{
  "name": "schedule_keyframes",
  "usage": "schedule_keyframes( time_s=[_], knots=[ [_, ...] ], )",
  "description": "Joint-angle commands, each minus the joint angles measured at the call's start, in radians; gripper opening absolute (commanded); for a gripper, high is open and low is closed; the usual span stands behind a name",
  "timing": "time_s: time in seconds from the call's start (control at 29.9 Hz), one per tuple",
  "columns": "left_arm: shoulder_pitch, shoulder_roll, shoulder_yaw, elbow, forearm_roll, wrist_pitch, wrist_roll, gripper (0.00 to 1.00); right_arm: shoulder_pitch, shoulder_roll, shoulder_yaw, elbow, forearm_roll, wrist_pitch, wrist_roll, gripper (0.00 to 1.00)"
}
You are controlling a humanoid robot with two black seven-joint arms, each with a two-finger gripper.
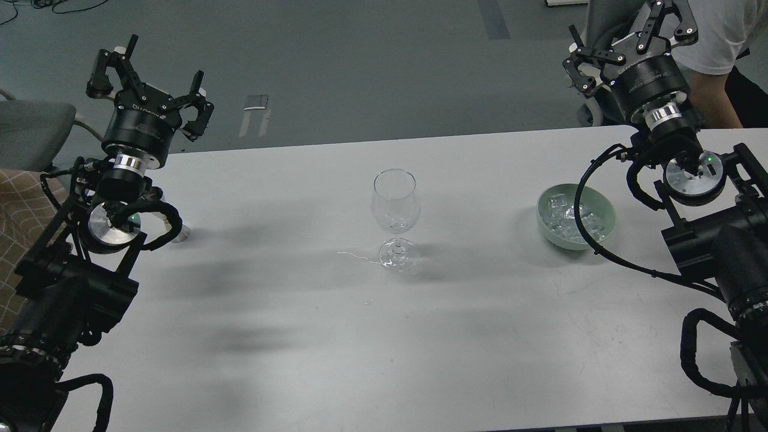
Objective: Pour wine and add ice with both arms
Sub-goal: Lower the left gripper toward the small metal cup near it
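A clear stemmed wine glass (394, 207) stands upright at the middle of the white table (300, 336). Glints show low in its bowl, but I cannot tell if that is wine or ice. The ice (567, 217), a heap of clear cubes, lies in a pale green bowl (603, 231) at the right. My left gripper (153, 78) is raised above the table's far left edge, open and empty. My right gripper (630, 39) is held high beyond the far right corner, open and empty, well behind the bowl. A cable of my right arm crosses in front of the bowl.
A thin wet streak (354, 255) lies on the table left of the glass foot. A small pale object (181, 233) peeks out beside my left arm. A person in a white shirt (723, 36) stands behind the right gripper. A grey chair (30, 129) is at the far left.
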Motion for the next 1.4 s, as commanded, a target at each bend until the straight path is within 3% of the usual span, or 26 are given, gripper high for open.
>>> schedule_keyframes(
  time_s=[0.0, 1.37],
  knots=[
    [0.000, 0.000, 0.012, 0.000, 0.001, 0.031, -0.009, 0.98, 0.001, 0.012, 0.000, -0.003, 0.000, -0.004, -0.002, 1.00],
    [-0.110, 0.004, 0.000, 0.051, -0.019, 0.039, -0.001, 0.98, 0.046, 0.019, 0.000, -0.009, -0.001, -0.004, -0.002, 1.00]
  ],
)
